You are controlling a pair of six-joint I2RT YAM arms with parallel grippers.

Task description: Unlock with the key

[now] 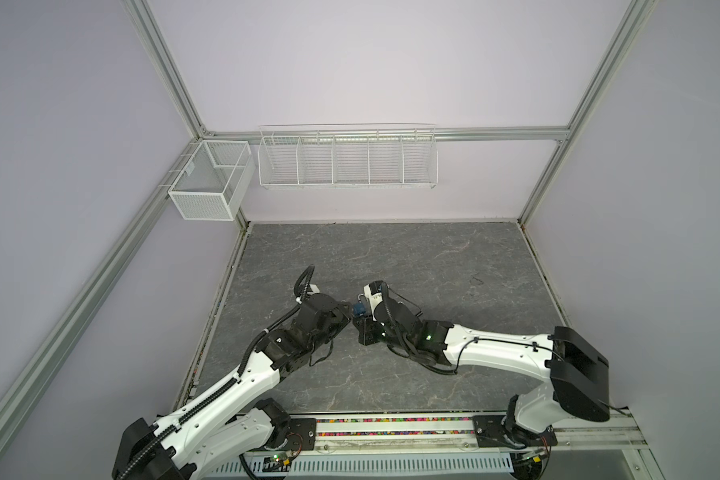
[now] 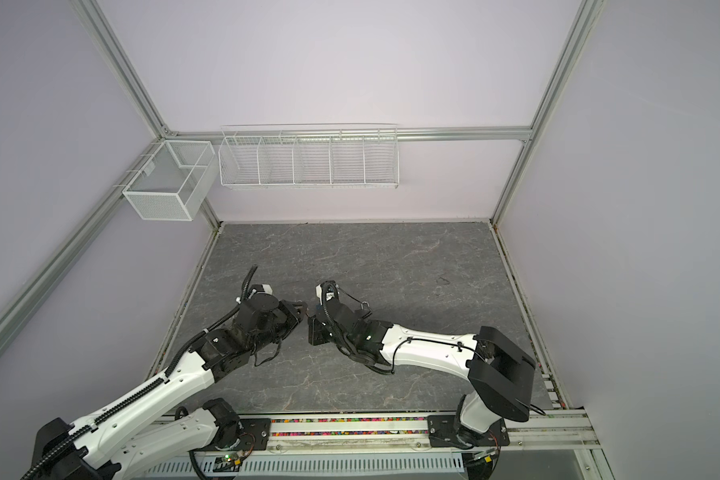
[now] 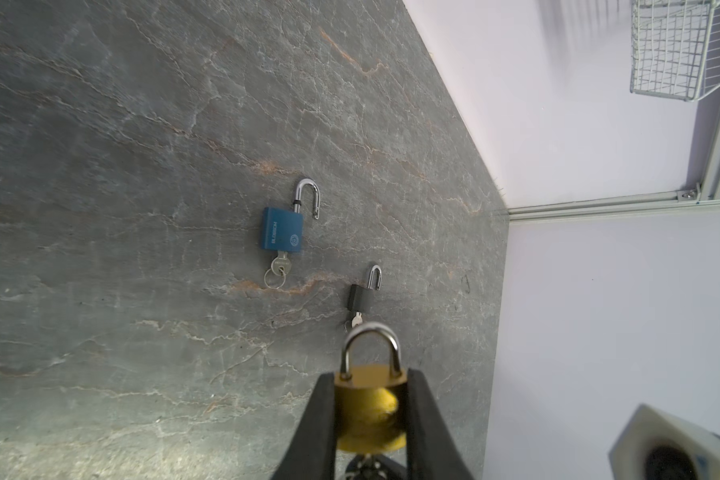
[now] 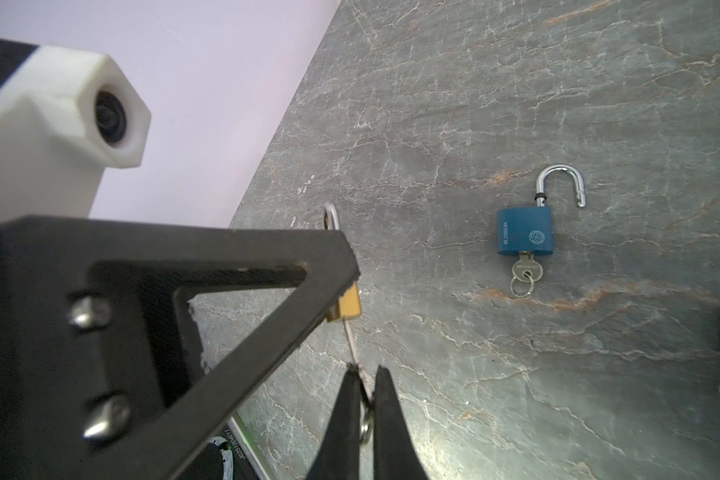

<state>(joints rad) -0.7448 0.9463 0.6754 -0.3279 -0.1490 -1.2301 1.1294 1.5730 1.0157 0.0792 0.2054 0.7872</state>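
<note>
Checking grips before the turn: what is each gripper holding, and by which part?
Left gripper clamps the brass padlock by the sides of its body. Right gripper pinches the key by its head end.

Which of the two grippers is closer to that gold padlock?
Left. The left gripper is clamped on the body of the gold padlock, touching it. The right gripper sits just off its bottom end, pinching the key, not the padlock itself.
</note>
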